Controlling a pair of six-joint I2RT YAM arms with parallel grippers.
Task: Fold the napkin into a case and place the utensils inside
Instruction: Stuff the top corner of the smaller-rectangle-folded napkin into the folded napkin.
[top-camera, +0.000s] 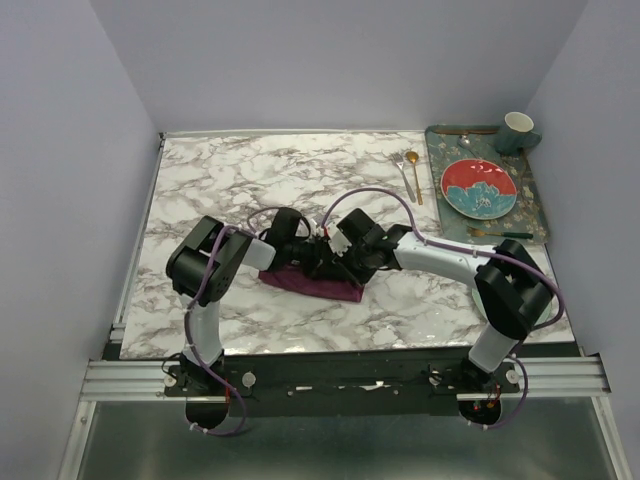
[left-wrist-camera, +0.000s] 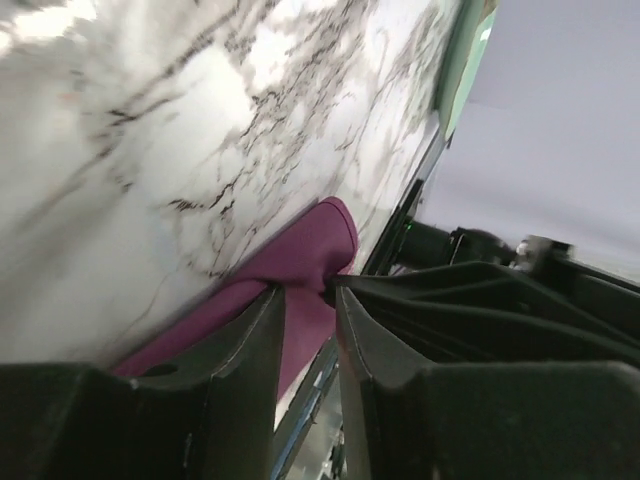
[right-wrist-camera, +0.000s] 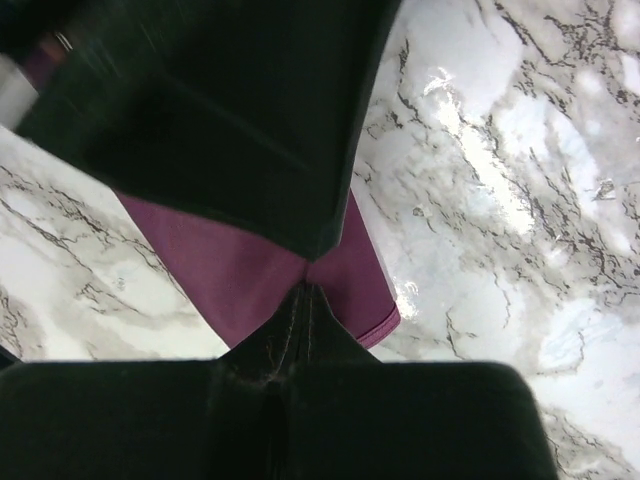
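The plum napkin (top-camera: 310, 283) lies folded into a narrow strip on the marble, near the middle front. Both grippers meet over its top edge. My left gripper (top-camera: 303, 252) stands slightly open; in the left wrist view its tips (left-wrist-camera: 310, 292) straddle the napkin (left-wrist-camera: 312, 245), which shows through the gap. My right gripper (right-wrist-camera: 307, 287) is shut, its joined tips touching the napkin (right-wrist-camera: 230, 270), with the left gripper's black body just above. The silver fork (top-camera: 403, 172) and gold spoon (top-camera: 414, 178) lie side by side at the back right, far from both grippers.
A patterned tray (top-camera: 535, 205) at the right edge carries a red plate (top-camera: 479, 187), a teal mug (top-camera: 518, 131) and a green-handled utensil (top-camera: 500, 233). Purple cables loop over both arms. Walls close in the table's left, back and right sides.
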